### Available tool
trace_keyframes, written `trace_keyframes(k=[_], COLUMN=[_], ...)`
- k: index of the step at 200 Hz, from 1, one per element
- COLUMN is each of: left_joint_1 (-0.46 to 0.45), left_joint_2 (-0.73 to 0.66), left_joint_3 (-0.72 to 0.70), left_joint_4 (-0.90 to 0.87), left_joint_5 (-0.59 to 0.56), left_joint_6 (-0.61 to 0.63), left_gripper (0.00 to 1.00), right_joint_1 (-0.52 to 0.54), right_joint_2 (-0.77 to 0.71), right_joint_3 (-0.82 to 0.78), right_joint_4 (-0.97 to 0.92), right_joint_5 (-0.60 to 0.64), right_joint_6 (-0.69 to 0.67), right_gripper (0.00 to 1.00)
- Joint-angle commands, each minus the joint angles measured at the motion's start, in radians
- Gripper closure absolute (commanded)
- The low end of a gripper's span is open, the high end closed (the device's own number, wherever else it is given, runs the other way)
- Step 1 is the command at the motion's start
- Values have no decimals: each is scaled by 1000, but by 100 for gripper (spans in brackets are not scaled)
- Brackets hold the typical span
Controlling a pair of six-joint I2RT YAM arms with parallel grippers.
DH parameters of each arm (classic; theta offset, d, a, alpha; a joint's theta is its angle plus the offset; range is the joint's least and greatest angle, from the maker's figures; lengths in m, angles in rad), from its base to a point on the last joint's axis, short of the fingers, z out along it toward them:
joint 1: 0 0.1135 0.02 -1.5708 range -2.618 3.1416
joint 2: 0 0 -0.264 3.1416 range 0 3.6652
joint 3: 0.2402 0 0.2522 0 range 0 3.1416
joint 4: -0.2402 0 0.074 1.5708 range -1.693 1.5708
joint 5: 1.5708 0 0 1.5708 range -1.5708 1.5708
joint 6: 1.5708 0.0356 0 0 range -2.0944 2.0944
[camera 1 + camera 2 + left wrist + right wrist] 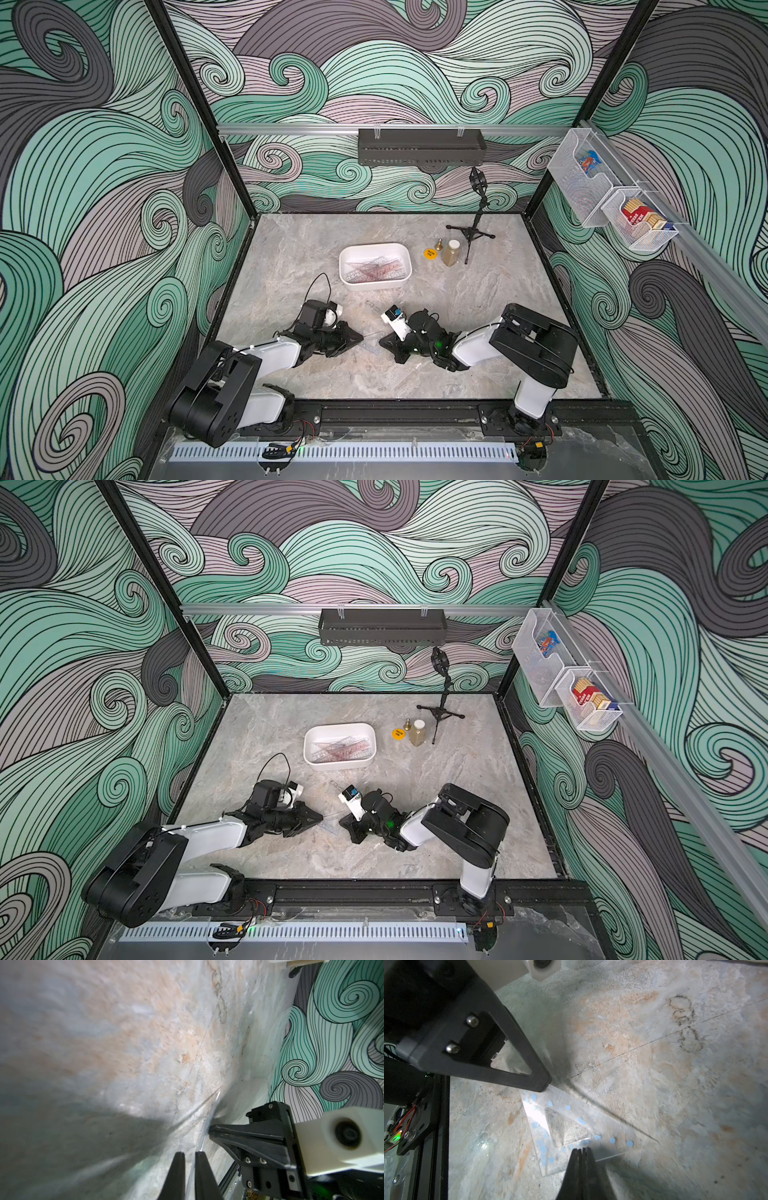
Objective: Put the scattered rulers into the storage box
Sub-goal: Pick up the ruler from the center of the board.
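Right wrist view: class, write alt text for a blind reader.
A clear triangle ruler with blue dots is held tilted over the marble table. The shut right end effector touches its edge; the left end effector pinches one corner.

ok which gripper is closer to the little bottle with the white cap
Right. The right gripper is nearer the robot than the bottle and somewhat left of it; the left gripper is farther left, beyond the right one.

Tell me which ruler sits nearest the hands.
The clear triangle with blue dots, held tilted between left hand and right hand; the pinkish rulers lie in the white box.
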Motion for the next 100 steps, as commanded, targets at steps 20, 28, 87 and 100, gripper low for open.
trace_keyframes(k=[20,28,87,100], left_joint_1=[-8,-7,-4,-4], left_joint_2=[-15,-21,-114,-138], left_joint_3=[28,42,193,212], left_joint_4=[-33,-41,-23,5], left_joint_5=[21,35,258,300], left_joint_6=[24,34,120,118], left_gripper=[100,100,100,100], right_joint_1=[-26,-40,-274,-340], right_joint_2=[-38,-76,-387,-453], right_joint_3=[-9,-7,-3,-20], right_joint_4=[-69,-89,-227,-210], right_joint_5=[-36,-55,-340,-409], right_joint_6=[22,24,87,131], right_gripper=[100,99,78,69])
